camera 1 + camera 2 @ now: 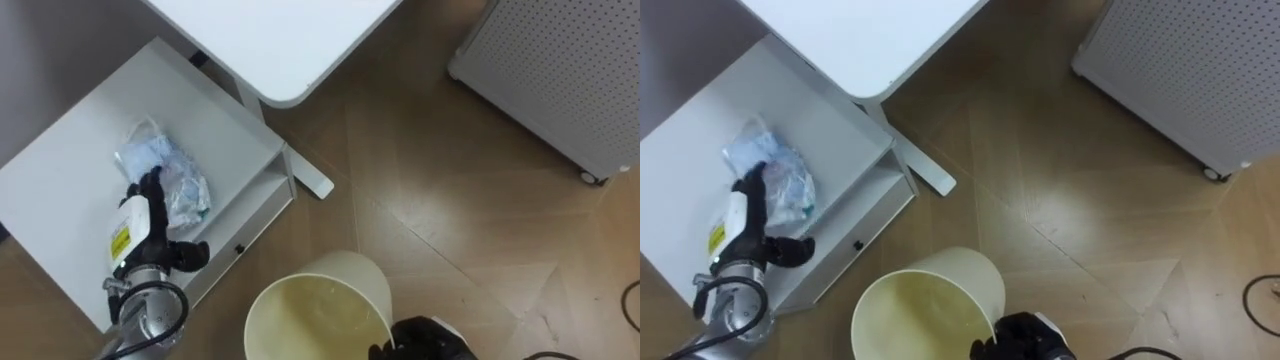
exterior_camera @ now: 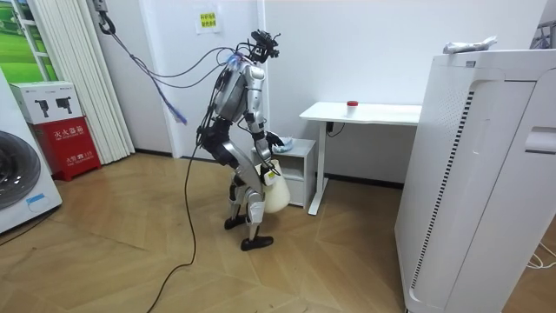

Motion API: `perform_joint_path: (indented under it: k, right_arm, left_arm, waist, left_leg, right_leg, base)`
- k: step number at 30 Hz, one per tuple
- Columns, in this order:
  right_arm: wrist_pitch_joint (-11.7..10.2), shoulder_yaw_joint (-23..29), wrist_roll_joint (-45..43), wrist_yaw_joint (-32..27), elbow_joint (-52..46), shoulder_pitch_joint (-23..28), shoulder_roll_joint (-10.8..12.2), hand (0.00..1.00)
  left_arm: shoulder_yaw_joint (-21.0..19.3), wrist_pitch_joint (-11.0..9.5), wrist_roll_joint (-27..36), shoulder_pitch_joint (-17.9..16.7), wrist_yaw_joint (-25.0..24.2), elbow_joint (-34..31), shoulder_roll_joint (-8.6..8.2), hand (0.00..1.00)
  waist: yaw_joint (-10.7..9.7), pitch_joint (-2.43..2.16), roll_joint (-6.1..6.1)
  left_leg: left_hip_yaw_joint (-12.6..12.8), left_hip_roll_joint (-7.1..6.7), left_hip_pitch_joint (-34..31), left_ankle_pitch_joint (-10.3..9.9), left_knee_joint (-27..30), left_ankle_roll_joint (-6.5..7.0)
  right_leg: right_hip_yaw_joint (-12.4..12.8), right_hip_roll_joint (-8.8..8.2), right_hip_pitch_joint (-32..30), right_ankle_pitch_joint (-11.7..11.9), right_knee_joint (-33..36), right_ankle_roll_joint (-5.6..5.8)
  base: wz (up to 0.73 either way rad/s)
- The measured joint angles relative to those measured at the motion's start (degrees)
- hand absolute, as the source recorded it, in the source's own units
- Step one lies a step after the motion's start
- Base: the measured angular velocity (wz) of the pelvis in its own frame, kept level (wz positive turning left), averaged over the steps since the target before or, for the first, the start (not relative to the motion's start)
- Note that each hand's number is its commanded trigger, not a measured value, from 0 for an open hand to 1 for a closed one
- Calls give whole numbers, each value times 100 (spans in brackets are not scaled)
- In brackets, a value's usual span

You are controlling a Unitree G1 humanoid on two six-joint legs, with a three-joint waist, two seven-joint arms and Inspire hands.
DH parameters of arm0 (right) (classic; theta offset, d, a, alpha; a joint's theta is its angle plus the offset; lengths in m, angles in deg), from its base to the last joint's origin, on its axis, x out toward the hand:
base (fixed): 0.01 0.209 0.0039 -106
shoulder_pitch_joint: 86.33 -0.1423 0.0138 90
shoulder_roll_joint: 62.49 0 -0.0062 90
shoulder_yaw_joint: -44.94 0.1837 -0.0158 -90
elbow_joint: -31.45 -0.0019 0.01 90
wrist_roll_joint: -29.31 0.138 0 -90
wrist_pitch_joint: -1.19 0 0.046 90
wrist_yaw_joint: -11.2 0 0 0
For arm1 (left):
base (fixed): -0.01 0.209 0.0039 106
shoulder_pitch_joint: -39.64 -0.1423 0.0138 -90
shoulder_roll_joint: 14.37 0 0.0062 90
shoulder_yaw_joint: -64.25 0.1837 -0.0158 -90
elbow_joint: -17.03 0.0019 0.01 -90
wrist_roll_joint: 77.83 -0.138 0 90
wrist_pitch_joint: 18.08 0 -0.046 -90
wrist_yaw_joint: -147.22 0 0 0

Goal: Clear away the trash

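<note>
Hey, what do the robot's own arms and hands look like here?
The left hand has black fingers and a white back plate carrying a yellow label, on a shiny silver cylindrical wrist looped with thin black cable. The right hand shows as black fingers gripping the bin's rim, with the edge of a white back plate behind them. In the room view the arms are silver-grey metal.

The two eye views look steeply down from the robot's head, close above and set slightly apart. Both take in the low white cabinet, desk corner and cream bin. The room camera stands well back, seeing the robot side-on, and shares that same furniture.
</note>
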Motion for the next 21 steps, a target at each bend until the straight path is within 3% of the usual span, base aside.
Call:
perform_joint_path:
  k: [2,8,16,21]
  right_arm:
    - [102,2,-4,1,-57,-21,-38,100]
    - [111,16,-6,28,-54,-22,-73,100]
    - [183,1,134,63,-23,-21,-91,100]
    - [181,-6,158,33,-28,-23,-100,100]
  left_arm:
    - [16,124,-338,83,-62,-22,151,100]
    - [28,450,-806,157,-320,-43,194,100]
    - [203,645,-803,52,-673,-68,175,100]
    - [222,655,-744,22,-680,-81,169,100]
  waist:
    - [2,0,0]
    - [-27,0,-1]
    - [-69,-2,-4]
    - [-86,-3,-3]
  left_leg:
    - [-8,-20,13,0,-6,0]
    - [29,-128,111,11,-95,23]
    - [163,-157,326,15,-266,43]
    - [169,-153,420,17,-316,39]
  right_leg:
    - [16,-9,-1,-5,2,8]
    - [78,-91,9,-28,14,45]
    - [74,-154,112,-27,-30,58]
    - [49,-148,209,-26,-92,57]
  base:
    - [0]
    - [0]
    - [-4]
    - [-3]
